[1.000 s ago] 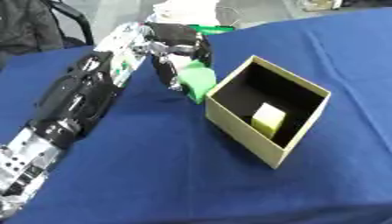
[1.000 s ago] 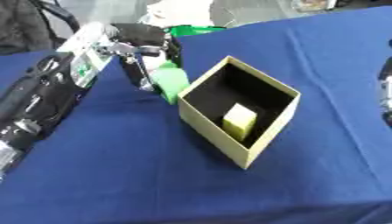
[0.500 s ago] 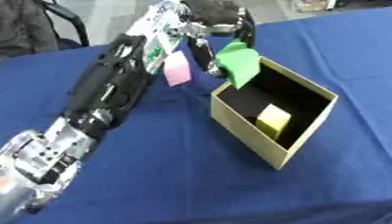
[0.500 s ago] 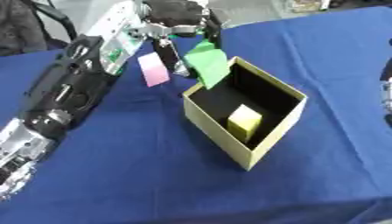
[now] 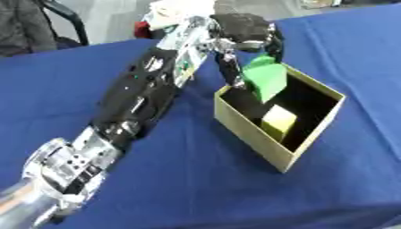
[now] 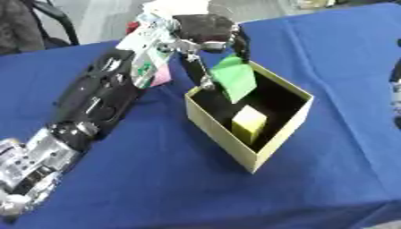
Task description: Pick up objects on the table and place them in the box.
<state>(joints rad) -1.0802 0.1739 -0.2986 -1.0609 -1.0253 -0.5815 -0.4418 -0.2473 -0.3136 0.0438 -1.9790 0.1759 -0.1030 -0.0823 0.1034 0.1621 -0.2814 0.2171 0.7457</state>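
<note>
**Left hand holds a green block over the open box**

Left eye view: the left arm reaches in from the lower left, stretched diagonally across the blue table [image 5: 94,67]. The left hand [image 5: 243,33] is bent downward at the wrist above the far-left part of the box [image 5: 250,134], its fingers curled round one green block [image 5: 265,79]. The block hangs tilted over the box opening, above the rim. Inside the box lies one yellow block [image 5: 278,121].

Right eye view: the same pose shows. One pink object [image 6: 160,77] lies on the table beside the arm, partly hidden by it. At the right edge a dark part of the right arm [image 6: 395,87] shows; its hand cannot be made out.
</note>
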